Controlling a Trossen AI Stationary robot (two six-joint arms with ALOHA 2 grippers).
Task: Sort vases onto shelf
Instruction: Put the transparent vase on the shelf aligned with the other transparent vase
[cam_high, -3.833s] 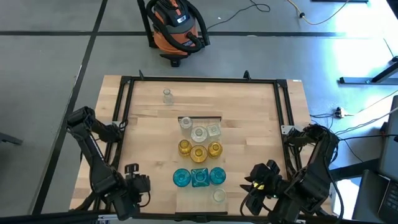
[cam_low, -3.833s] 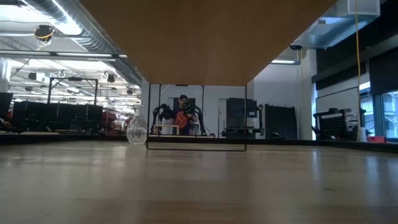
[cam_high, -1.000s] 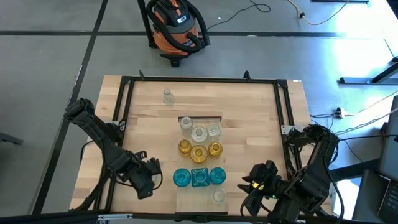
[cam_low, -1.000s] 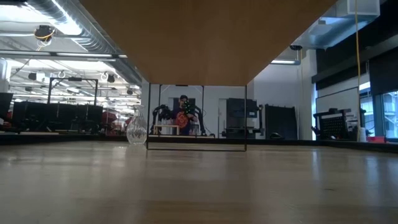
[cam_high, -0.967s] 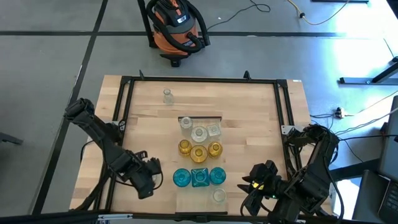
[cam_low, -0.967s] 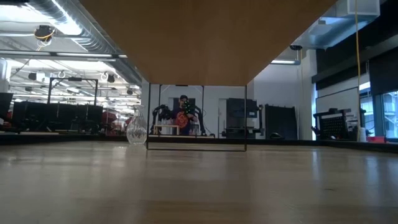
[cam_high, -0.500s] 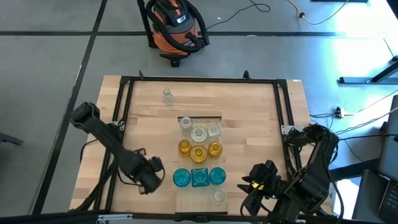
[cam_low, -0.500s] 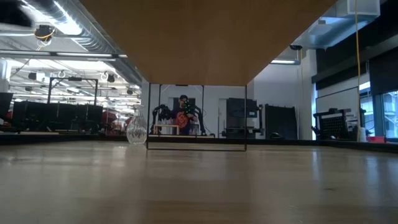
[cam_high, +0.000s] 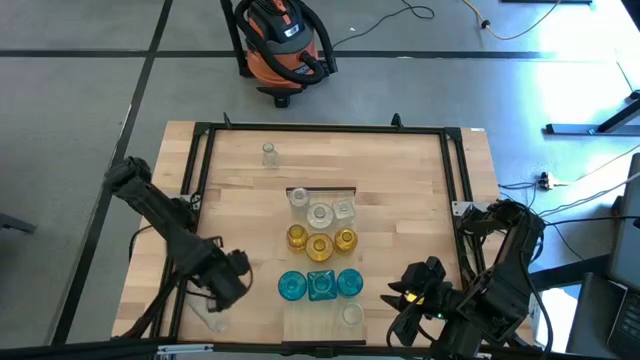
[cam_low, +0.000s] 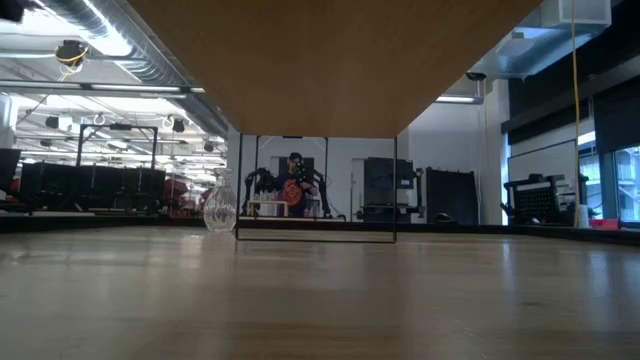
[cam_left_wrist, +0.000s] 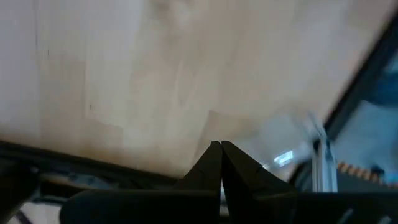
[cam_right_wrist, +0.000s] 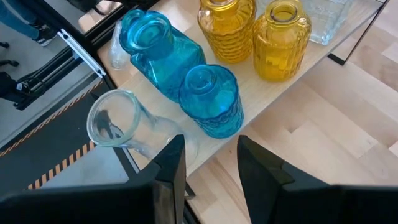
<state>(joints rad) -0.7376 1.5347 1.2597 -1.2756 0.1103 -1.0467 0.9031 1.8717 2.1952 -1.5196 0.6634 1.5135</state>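
Note:
The shelf (cam_high: 300, 325) is a pale plank running down the table's middle, with a black bar (cam_high: 322, 188) at its far end. On it stand rows of clear (cam_high: 320, 213), amber (cam_high: 320, 247) and teal vases (cam_high: 321, 285), and one clear vase (cam_high: 352, 314) near its near end. Another clear vase (cam_high: 269, 154) stands far back on the table. My left gripper (cam_high: 226, 285) points down left of the teal row, shut and empty. A clear vase (cam_left_wrist: 289, 146) lies on the table beside it (cam_high: 208, 316). My right gripper (cam_right_wrist: 208, 158) hovers open near the shelf's near right corner.
Black frame rails (cam_high: 320, 128) border the tabletop at the far, left and right sides. An orange vacuum cleaner (cam_high: 285, 40) stands on the floor beyond the far edge. Bare wood lies to the right of the shelf (cam_high: 420, 220) and across the far left.
My left gripper has moved a little toward the table's far side. A clear vase now shows lying on the table just on its near-left side. My right arm has kept still.

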